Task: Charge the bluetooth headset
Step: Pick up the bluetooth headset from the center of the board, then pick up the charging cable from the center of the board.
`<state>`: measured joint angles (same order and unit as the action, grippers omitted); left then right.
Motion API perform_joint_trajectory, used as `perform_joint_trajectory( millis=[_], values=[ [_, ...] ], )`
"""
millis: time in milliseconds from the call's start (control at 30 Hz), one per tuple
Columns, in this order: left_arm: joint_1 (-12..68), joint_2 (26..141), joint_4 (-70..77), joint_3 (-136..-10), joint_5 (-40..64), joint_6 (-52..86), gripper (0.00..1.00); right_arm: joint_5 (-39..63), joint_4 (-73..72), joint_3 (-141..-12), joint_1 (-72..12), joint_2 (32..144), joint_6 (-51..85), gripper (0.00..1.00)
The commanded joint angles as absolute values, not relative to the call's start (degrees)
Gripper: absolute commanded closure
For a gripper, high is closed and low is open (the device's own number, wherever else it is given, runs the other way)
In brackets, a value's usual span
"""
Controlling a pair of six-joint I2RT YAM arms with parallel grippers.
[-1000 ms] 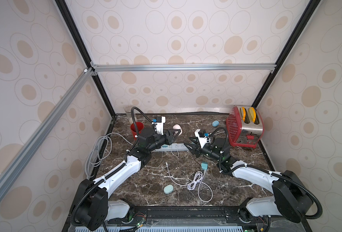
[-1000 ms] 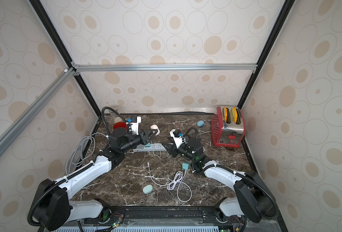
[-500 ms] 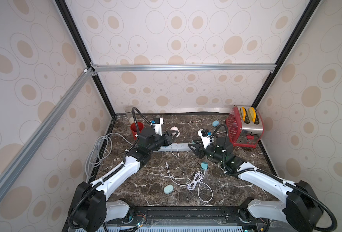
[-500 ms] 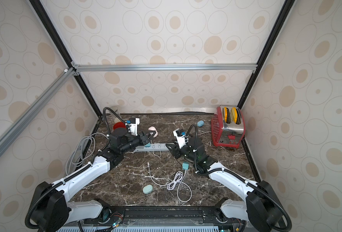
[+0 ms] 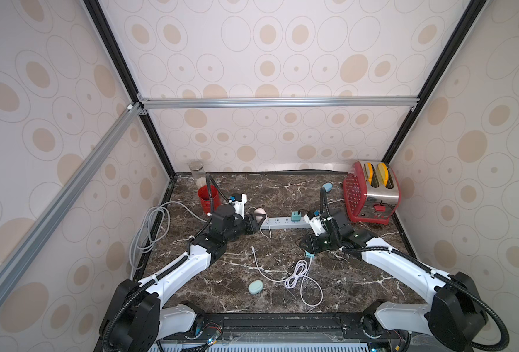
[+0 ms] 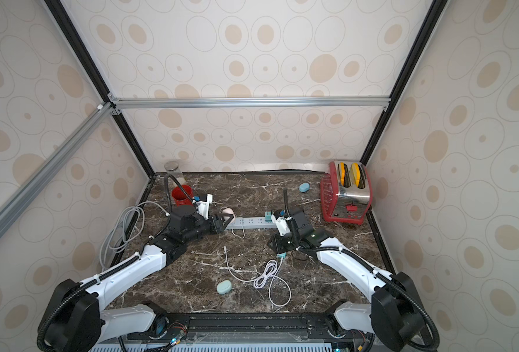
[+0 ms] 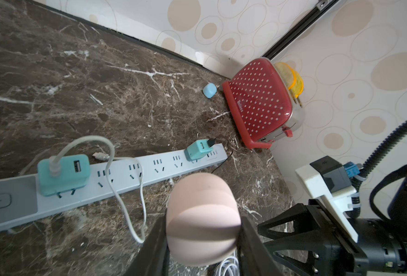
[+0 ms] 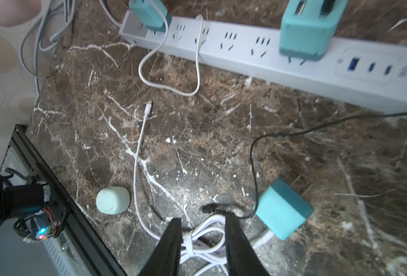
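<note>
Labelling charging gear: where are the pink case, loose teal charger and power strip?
pink case (image 7: 202, 222): left wrist view, its rounded front.
loose teal charger (image 8: 284, 210): right wrist view, its broad face.
power strip (image 5: 279, 222): in a top view, middle of its top.

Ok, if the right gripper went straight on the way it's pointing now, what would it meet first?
Probably the bundled white cable on the tabletop, right ahead of the right gripper; depth is unclear, but nothing else shows between.

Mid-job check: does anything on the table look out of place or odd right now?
Yes. A teal charger lies on its side on the table, prongs bare, not plugged into the power strip. The coiled white cable beside it also lies loose, its free end connected to nothing.
</note>
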<state>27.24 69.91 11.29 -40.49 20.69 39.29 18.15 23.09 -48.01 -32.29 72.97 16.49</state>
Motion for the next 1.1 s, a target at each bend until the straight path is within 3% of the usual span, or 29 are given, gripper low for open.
perform_joint_trajectory(
  millis=[0, 200, 333, 433, 533, 633, 933, 1067],
  values=[
    [26.94, 67.19, 9.45, -39.67, 18.60, 35.63, 0.77, 15.55, 30.12, -49.58, -36.94, 73.70, 14.73, 0.67],
    [26.93, 66.35, 6.99, -38.95, 18.97, 33.03, 0.76, 6.96, 28.10, -48.84, -38.44, 75.90, 1.29, 0.74],
    [26.95, 65.93, 5.25, -38.77, 19.18, 32.35, 0.76, 5.54, 29.71, -51.07, -37.04, 77.62, 3.28, 0.74],
    [26.89, 65.49, 4.66, -38.41, 18.75, 31.78, 0.76, 5.01, 31.65, -53.60, -37.02, 79.58, 7.39, 0.72],
    [26.97, 65.65, 4.66, -38.16, 19.11, 31.18, 0.76, 4.42, 32.81, -55.35, -37.01, 82.08, 9.51, 0.62],
    [26.93, 66.22, 4.61, -38.21, 19.50, 30.76, 0.76, 2.78, 34.61, -57.10, -37.04, 84.83, 10.10, 0.60],
    [26.91, 65.86, 5.36, -36.95, 18.69, 30.75, 0.76, 10.95, 35.59, -57.76, -41.84, 85.72, -2.37, 0.64],
    [26.92, 65.90, 6.09, -36.30, 18.47, 30.50, 0.76, 9.94, 35.71, -56.63, -42.23, 85.58, -11.55, 0.70]
  ],
)
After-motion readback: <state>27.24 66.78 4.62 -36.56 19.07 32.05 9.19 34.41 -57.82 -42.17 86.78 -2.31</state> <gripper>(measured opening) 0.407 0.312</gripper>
